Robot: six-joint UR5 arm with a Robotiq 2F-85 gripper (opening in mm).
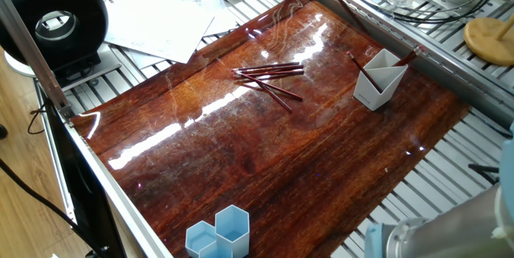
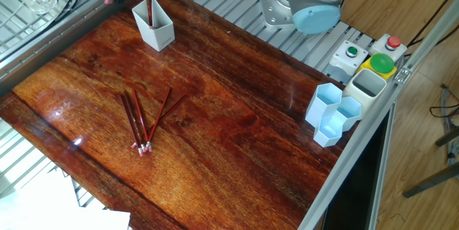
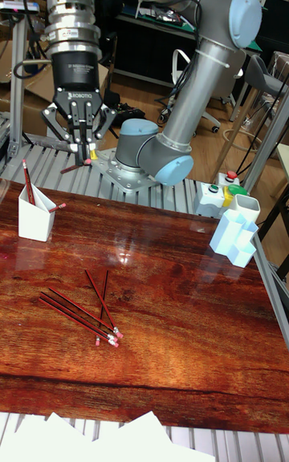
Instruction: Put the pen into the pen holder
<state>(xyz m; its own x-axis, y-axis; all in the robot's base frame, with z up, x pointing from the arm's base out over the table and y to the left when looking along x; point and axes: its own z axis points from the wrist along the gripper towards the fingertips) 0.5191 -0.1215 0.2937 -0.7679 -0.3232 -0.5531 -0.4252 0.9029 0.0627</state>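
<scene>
The black two-finger gripper hangs above the far edge of the glossy reddish-brown wooden table, its fingers pinched together on a thin dark red pen with a pink end, which lies nearly level in the grasp, tilted down a little away from the pink end. Below the gripper and off to the side of that pink end stands the small white angular plastic pen holder, upright on the wood, not touching the held pen. Two similar red pens lean inside it, one standing tall above the slanted rim, the other poking out low over the side nearer the gripper. Farther from the gripper, toward the near side of the table, a loose fan of red pens with pink ends lies flat on the wood. Well away, at the table's other corner, sits a cluster of light blue hexagonal cups. In one fixed view the gripper itself is out of sight; only the held pen's slanted line shows at the top.
</scene>
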